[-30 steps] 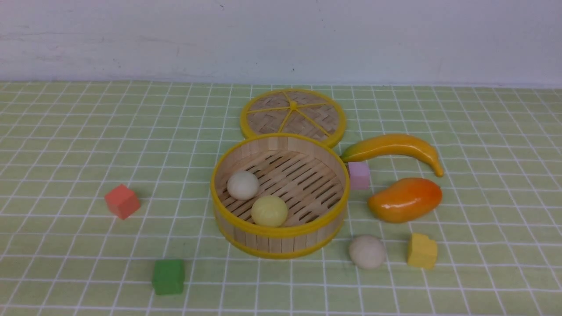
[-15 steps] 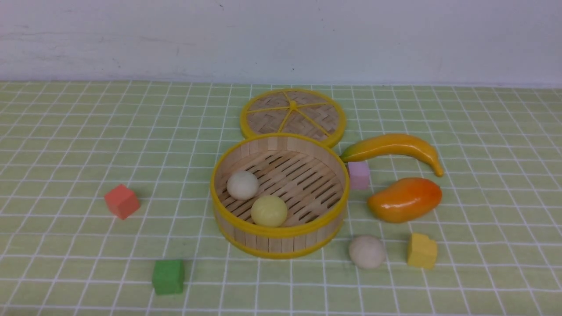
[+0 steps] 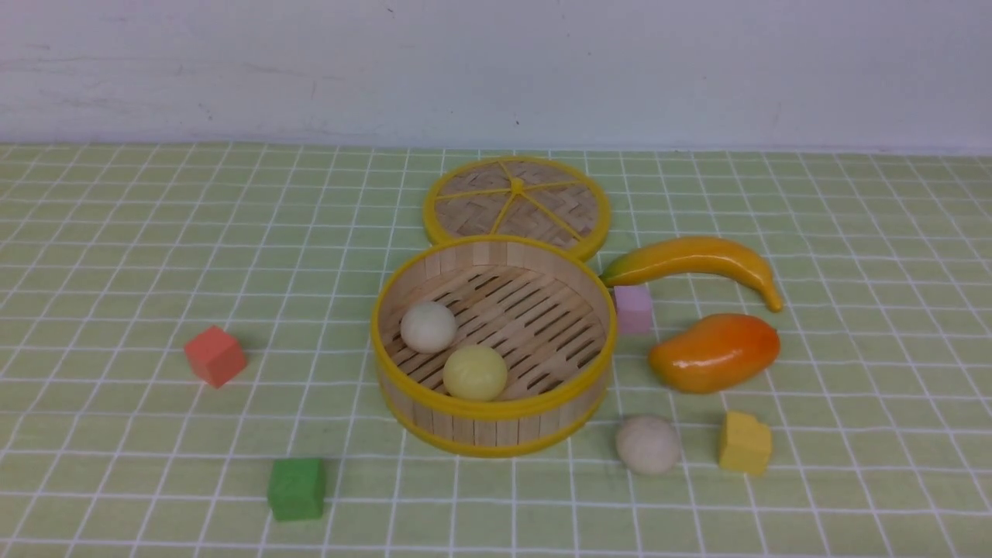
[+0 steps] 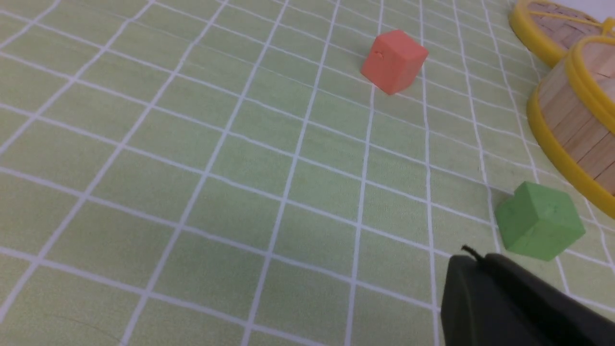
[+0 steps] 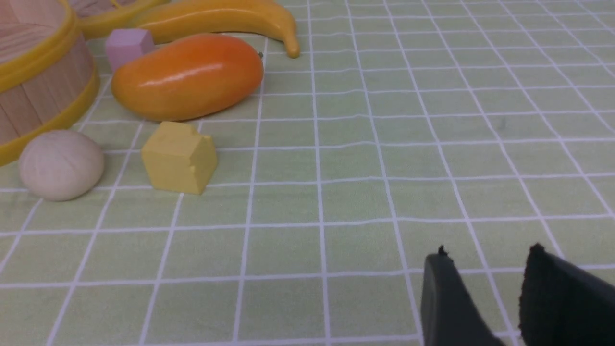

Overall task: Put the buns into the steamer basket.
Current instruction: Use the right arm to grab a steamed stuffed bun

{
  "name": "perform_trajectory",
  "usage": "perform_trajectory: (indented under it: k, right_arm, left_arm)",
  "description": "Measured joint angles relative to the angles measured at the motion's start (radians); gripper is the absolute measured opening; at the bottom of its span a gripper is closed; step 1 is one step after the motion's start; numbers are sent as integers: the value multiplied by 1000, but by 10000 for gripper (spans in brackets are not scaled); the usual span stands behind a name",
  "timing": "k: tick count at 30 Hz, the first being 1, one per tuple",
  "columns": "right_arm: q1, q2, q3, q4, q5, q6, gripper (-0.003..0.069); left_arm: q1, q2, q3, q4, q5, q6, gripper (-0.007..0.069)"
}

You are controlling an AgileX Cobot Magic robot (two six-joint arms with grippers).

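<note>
A pale green cloth (image 3: pixel 116 232) ruled with thin white squares covers the table. Far left sits a matte coral-red cube (image 3: pixel 215 355), tilted onto its corner line. Nearer the front is a green cube (image 3: pixel 297 488) with the same chalky, foam-like surface. In the middle stands the steamer basket (image 3: pixel 496 430), round, with a wall of upright pale wooden slats, a slatted floor and glossy yellow rims top and bottom. Two of the buns lie inside it on the left part of the floor: a smooth off-white bun (image 3: pixel 428 327) and, just beside it toward the front, a pale yellow bun (image 3: pixel 475 373). Behind the basket, touching its rim or nearly so, lies the flat woven lid (image 3: pixel 517 203) with yellow spokes. To the right come a small pink cube (image 3: pixel 634 309) close against the basket wall, a shiny curved banana (image 3: pixel 697 260) and a glossy orange mango (image 3: pixel 714 353). In front of the mango the third bun (image 3: pixel 648 444), off-white with faint ridges, rests on the cloth outside the basket. Near it is a yellow cube (image 3: pixel 745 443) with a notched corner. The left pincer (image 4: pixel 473 259) hangs over the cloth near the green cube, its dark fingers pressed together with nothing between them. The right pincer (image 5: pixel 487 254) hovers over bare cloth well apart from the third bun, fingers parted with a clear gap, holding nothing.
</note>
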Motion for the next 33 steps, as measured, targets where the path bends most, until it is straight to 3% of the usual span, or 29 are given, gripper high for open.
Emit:
perform_trajectory:
  k: [22,28,33]
  right_arm:
    - [0,0,4,11,-27,0,241]
    - [0,0,11,227,-334,-1,241]
    - [0,0,11,276,-536,34,241]
  left_arm:
    - [0,0,1,0,-2,-2,35]
    - [0,0,1,0,-3,-2,39]
    - [0,0,1,0,-3,-2,44]
